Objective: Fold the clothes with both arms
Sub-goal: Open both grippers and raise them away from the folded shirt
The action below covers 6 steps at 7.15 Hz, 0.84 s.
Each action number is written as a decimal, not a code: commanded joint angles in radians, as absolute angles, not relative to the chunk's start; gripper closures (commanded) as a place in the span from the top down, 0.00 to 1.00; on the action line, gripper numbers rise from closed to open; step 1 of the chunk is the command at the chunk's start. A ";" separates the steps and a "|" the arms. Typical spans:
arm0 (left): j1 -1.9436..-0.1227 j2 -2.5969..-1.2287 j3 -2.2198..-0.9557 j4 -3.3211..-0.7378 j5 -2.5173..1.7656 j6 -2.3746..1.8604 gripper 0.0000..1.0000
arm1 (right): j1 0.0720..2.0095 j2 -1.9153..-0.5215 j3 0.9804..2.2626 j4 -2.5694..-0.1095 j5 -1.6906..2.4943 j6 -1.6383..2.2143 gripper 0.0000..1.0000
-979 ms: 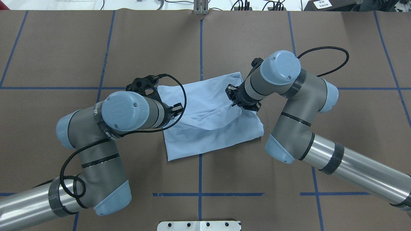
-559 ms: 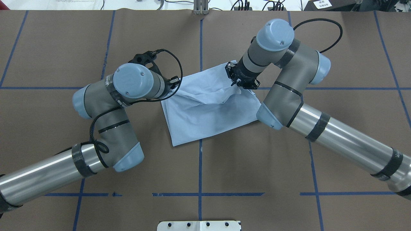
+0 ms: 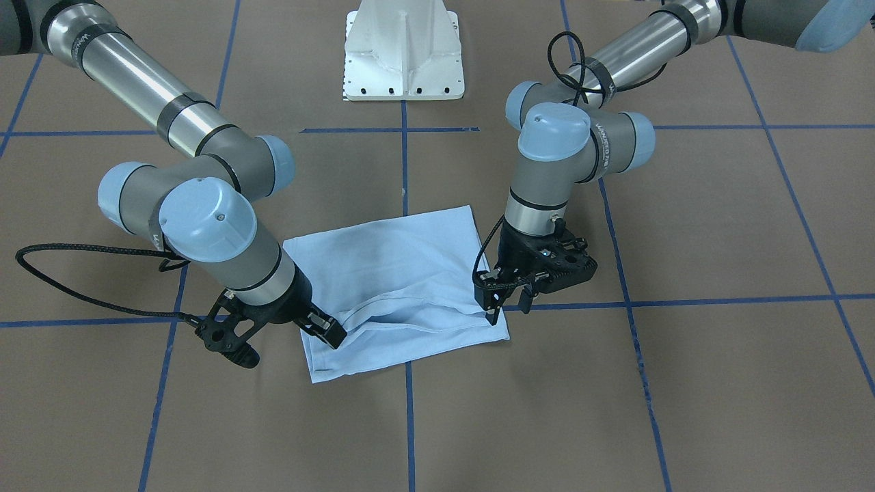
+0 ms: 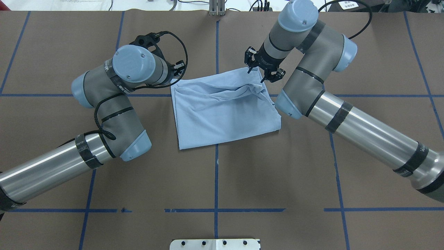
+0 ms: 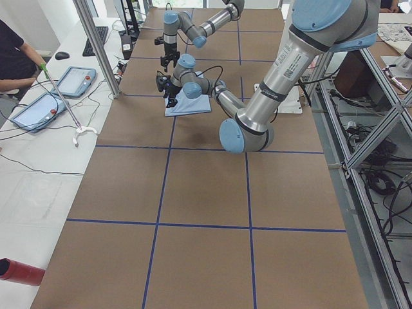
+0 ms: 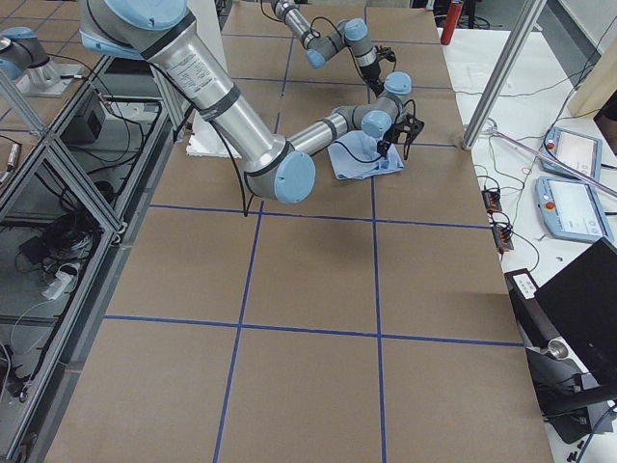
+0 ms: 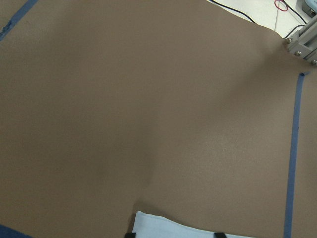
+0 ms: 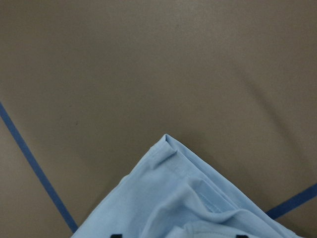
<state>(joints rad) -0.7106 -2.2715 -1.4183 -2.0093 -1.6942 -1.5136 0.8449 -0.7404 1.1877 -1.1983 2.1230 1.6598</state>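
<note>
- Bottom centre of the overhead view, nearest the camera: white pedestal base (image 4: 215, 244). Between it and the cloth there is only brown table (image 4: 312, 166) and blue tape lines (image 4: 216, 180).
- T-shirt (image 4: 222, 114): just above mid-frame, astride the central tape line. It looks doubled into a rectangle. Its long axis runs across the frame, with the right end sitting a little higher.
- Pucker ridge (image 4: 239, 91): loose cloth bunched along the far edge, not lying flat.
- Left gripper (image 3: 506, 311): at the shirt's far-left corner in the overhead view. Its fingers are spread and hold nothing. The left wrist view shows only the cloth's edge at the bottom of the frame.
- Right gripper (image 4: 256, 76): at the far-right corner. Its fingers are likewise spread, with the corner lying free between them in the right wrist view.
- Judgement: the whole shirt lies on the robot's side of both tools, and each arm is nearest its own corner. Any next fold would run along or across that long axis. The ridge is the one thing in the way and likely needs smoothing or a re-grip first.
- Top edge of the overhead view, farthest: cables (image 4: 260, 5) beyond the table, well apart from the work.
</note>
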 commanded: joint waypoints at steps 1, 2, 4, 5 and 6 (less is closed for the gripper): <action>-0.739 -2.269 -1.427 -2.010 -1.774 -1.401 1.00 | 0.844 -0.732 1.201 -1.207 2.123 1.657 1.00; -0.767 -2.246 -1.469 -2.006 -1.799 -1.300 1.00 | 0.838 -0.735 1.218 -1.227 2.120 1.654 1.00; -0.840 -2.137 -1.573 -2.006 -1.871 -1.166 1.00 | 0.810 -0.739 1.229 -1.302 2.068 1.548 1.00; -0.886 -2.116 -1.595 -2.002 -1.893 -1.107 1.00 | 0.819 -0.748 1.247 -1.324 2.062 1.460 1.00; -0.952 -2.094 -1.591 -1.994 -1.940 -0.983 1.00 | 0.872 -0.771 1.246 -1.353 2.063 1.310 1.00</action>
<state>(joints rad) -0.8818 -2.1246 -1.5798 -2.0016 -1.8916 -1.1047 0.8325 -0.7514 1.2397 -1.3171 2.0687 1.4586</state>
